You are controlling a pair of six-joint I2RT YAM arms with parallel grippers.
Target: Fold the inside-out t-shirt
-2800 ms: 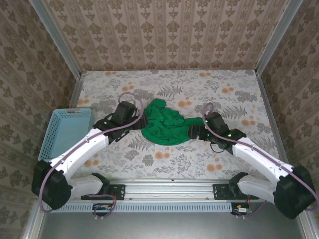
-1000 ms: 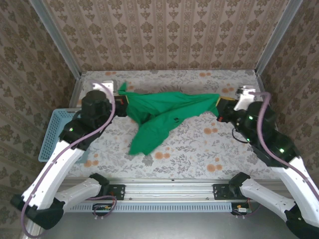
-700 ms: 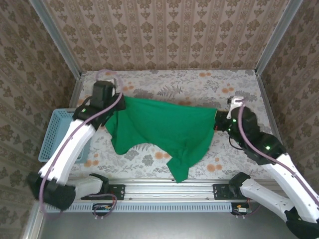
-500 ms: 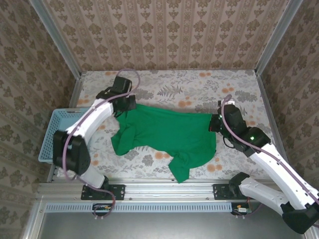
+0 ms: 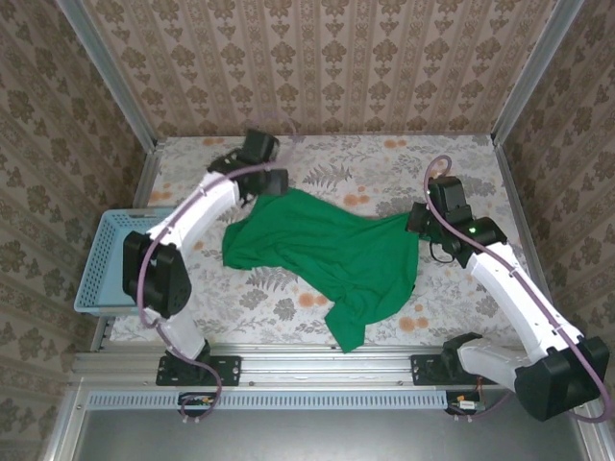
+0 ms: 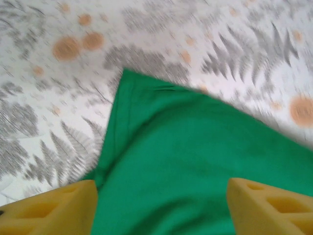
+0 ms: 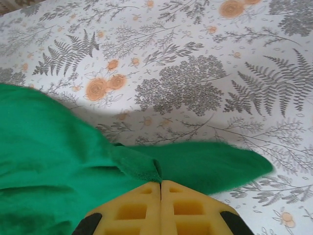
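left pincer (image 6: 159,196) opened | t-shirt (image 5: 327,254) lies beneath | right pincer (image 7: 160,188) clamps edge

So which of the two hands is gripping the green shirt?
The right hand: it is shut on a fold of the shirt; the left hand hangs open above it.

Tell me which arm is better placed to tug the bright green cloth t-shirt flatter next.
Right, probably. The right gripper is shut on a fold at the bright green cloth t-shirt's right edge; the left gripper hangs open over its far-left corner.
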